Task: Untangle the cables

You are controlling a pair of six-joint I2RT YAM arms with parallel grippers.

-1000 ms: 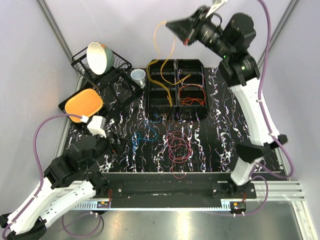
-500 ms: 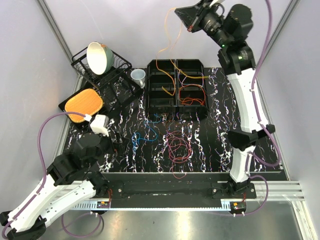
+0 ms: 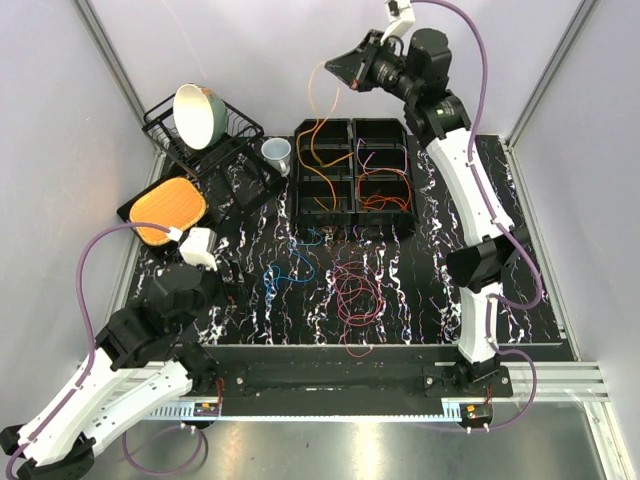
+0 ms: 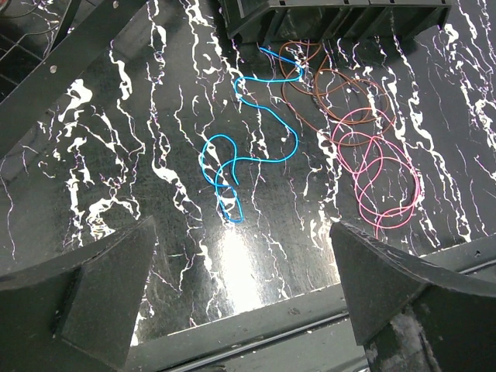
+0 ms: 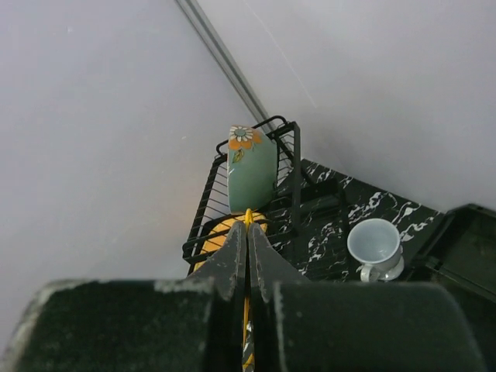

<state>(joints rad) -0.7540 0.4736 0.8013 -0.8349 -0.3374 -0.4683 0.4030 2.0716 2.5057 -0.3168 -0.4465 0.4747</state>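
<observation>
My right gripper (image 3: pixel 335 68) is held high above the back of the table, shut on a thin orange-yellow cable (image 3: pixel 318 95) that hangs down in loops into the black divided bin (image 3: pixel 352 170). In the right wrist view the yellow cable (image 5: pixel 248 215) pokes out between the closed fingertips. A red cable (image 3: pixel 385 200) lies in a right-hand compartment. A blue cable (image 4: pixel 240 155), brown loops (image 4: pixel 325 85) and pink-maroon loops (image 4: pixel 380 178) lie loose on the marbled table. My left gripper (image 4: pixel 240 310) hovers wide open near the table's front left, short of the blue cable, holding nothing.
A black wire dish rack (image 3: pixel 232 130) with a green bowl (image 3: pixel 197 115) stands at the back left. A white cup (image 3: pixel 277 152) sits beside the bin, and an orange pad (image 3: pixel 168 207) lies on a dark tray at the left edge. A metal rail (image 3: pixel 330 380) runs along the front.
My right arm has swung left at height, carrying the orange cable so that its hanging loops now drop over the bin's left side. The left gripper has barely moved.
</observation>
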